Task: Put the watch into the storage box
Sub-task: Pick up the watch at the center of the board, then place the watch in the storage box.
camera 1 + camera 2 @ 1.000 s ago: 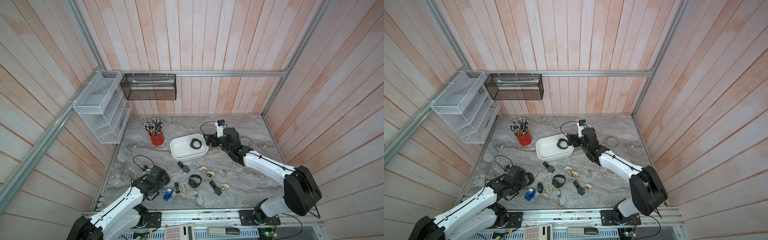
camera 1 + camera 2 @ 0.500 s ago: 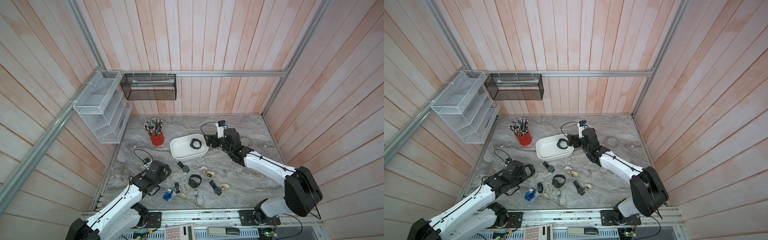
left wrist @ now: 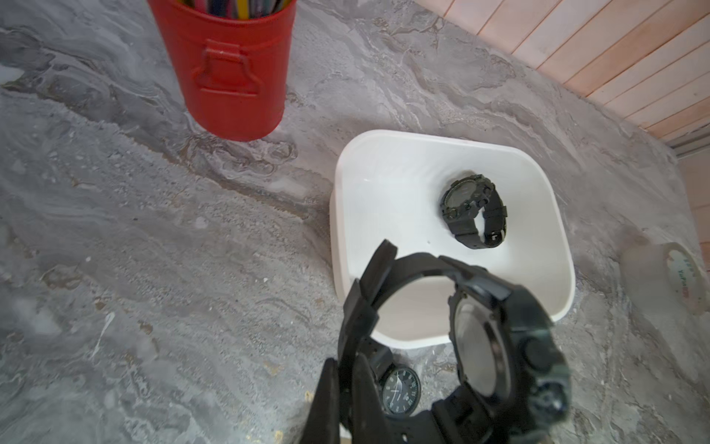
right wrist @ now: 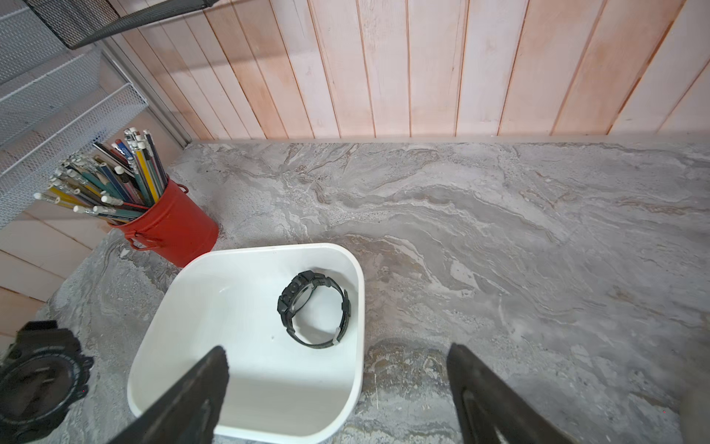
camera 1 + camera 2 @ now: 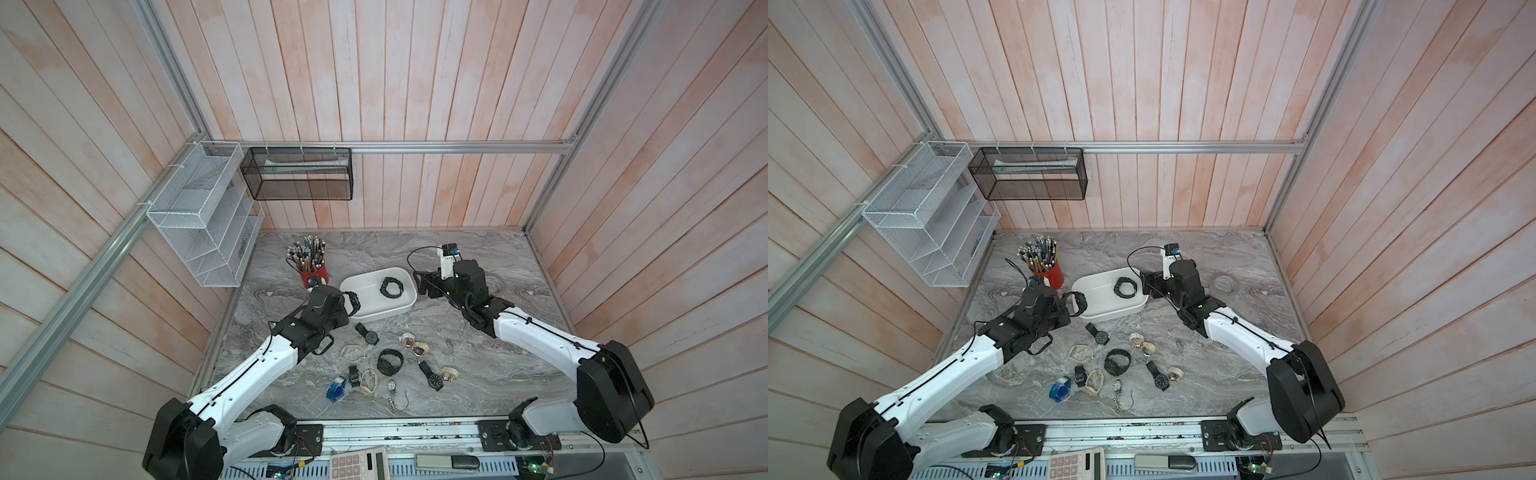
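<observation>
In both top views a white wire mesh rack [image 5: 203,232] hangs at the left edge of the grey marbled tabletop [image 5: 478,374]. Right of it, left of centre, stands a red metal pencil cup [image 5: 316,276] full of pencils.

Just below the cup, the left gripper [image 5: 345,305] is clamped tight on the strap of a black chunky plastic watch [image 5: 354,300]. The left wrist view shows the fingers [image 3: 345,399] pinching the band while the watch [image 3: 499,346] hangs as a closed loop, its dial turned sideways. It sits just beside the left end of the white rounded plastic storage box [image 5: 386,313], at the rim and not inside.

In the centre of the frame, the box holds a second black watch [image 5: 392,286] lying on its side near its right wall.

Right of the box, the right gripper [image 4: 337,348] has its jaws spread wide and holds nothing, its tips close to the box's right end.

Loose watches [image 5: 390,361] lie scattered lower centre.
</observation>
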